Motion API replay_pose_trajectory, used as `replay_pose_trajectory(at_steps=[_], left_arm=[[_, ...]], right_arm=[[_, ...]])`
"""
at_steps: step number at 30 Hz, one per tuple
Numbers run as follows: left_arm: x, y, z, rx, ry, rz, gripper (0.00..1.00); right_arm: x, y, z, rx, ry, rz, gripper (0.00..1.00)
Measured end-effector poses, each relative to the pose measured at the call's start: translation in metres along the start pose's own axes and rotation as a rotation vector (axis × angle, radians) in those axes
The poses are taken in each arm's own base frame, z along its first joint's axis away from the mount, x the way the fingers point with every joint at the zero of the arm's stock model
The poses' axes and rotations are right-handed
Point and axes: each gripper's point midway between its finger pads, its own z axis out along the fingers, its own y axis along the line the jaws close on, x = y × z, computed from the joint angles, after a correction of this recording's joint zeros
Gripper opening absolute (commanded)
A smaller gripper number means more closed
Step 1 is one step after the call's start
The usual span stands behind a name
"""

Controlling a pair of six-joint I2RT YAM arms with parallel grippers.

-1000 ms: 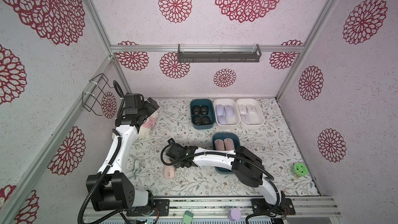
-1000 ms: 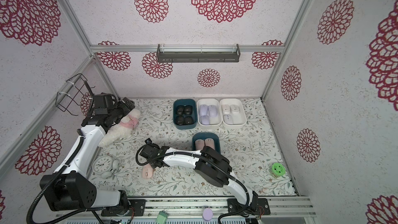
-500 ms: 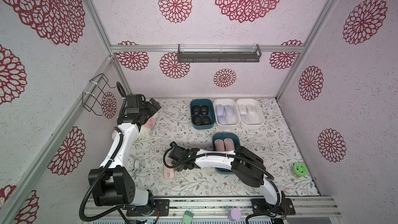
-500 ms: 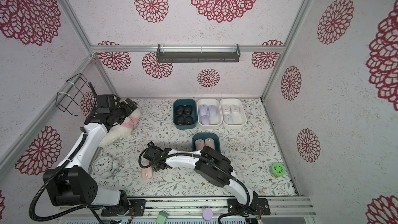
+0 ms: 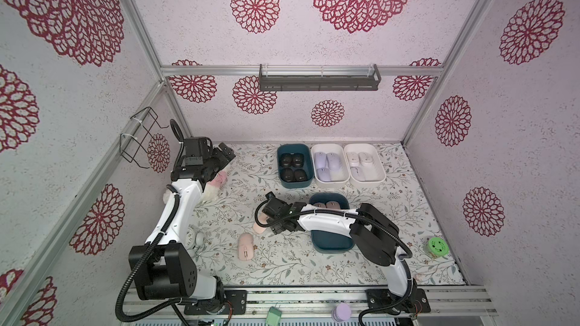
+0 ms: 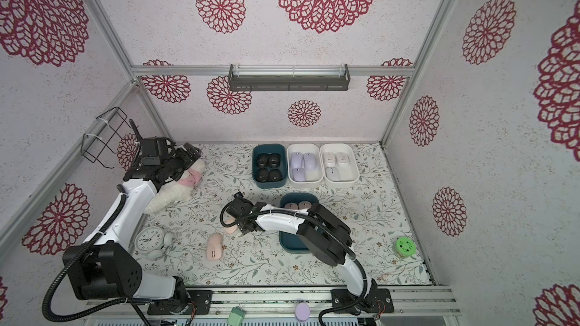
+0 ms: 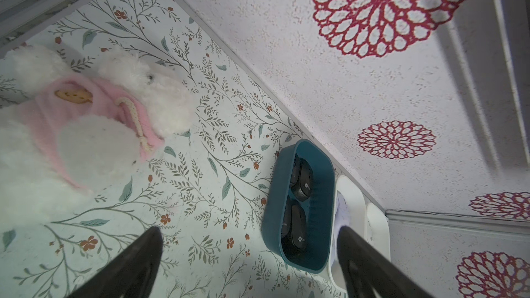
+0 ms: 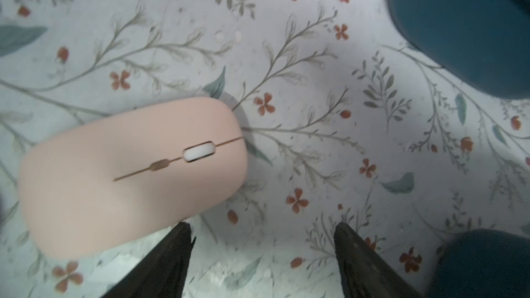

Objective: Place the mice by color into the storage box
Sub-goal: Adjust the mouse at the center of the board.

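In both top views two peach-pink mice lie on the floral mat: one (image 5: pixel 245 246) (image 6: pixel 214 246) near the front, one (image 5: pixel 259 228) (image 6: pixel 230 229) right beside my right gripper (image 5: pixel 275 229) (image 6: pixel 247 230). In the right wrist view this mouse (image 8: pixel 132 173) lies just outside the open gripper (image 8: pixel 262 242), with only mat between the fingers. At the back, a teal storage box (image 5: pixel 284 180) holds black mice, a white box (image 5: pixel 345 177) lavender ones, another white box (image 5: pixel 381 177) white ones. A nearer teal box (image 5: pixel 332 244) holds two peach mice, partly hidden by my right arm. My left gripper (image 5: pixel 225 154) (image 7: pixel 249 239) hangs open above the mat.
A fluffy white plush toy (image 6: pixel 175 192) (image 7: pixel 86 110) in pink lies under my left arm. An alarm clock (image 6: pixel 147 241) stands at the front left and a green round object (image 5: pixel 437 247) at the right. A wire basket (image 5: pixel 138 139) and a dark shelf (image 5: pixel 318 81) hang on the walls.
My right gripper has shifted right and toward the back, and opened a little. The second peach mouse beside it now shows. My left arm has barely moved.
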Motion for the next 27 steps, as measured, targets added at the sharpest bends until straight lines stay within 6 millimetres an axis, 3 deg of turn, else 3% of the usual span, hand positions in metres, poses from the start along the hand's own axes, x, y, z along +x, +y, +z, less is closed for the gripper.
replay_pose_trajectory(at_steps=[6,14,19,24,27], left_arm=[[0.000,0.000,0.000,0.001,0.001,0.000,0.97],[0.000,-0.001,0.000,0.003,0.003,0.000,0.97],[0.003,-0.004,0.000,0.018,0.015,-0.005,0.97],[0.005,-0.006,0.001,0.025,0.020,-0.004,0.97],[0.006,-0.008,0.001,0.030,0.019,0.000,0.97]], right_arm=[[-0.023,-0.002,0.014,0.010,-0.028,0.022,0.81],[-0.034,0.005,0.005,-0.010,-0.053,0.038,0.80],[-0.032,0.019,0.000,-0.064,-0.034,0.094,0.81],[-0.051,0.045,-0.015,-0.156,-0.061,0.153,0.84],[-0.059,0.061,-0.013,-0.189,-0.069,0.172,0.84]])
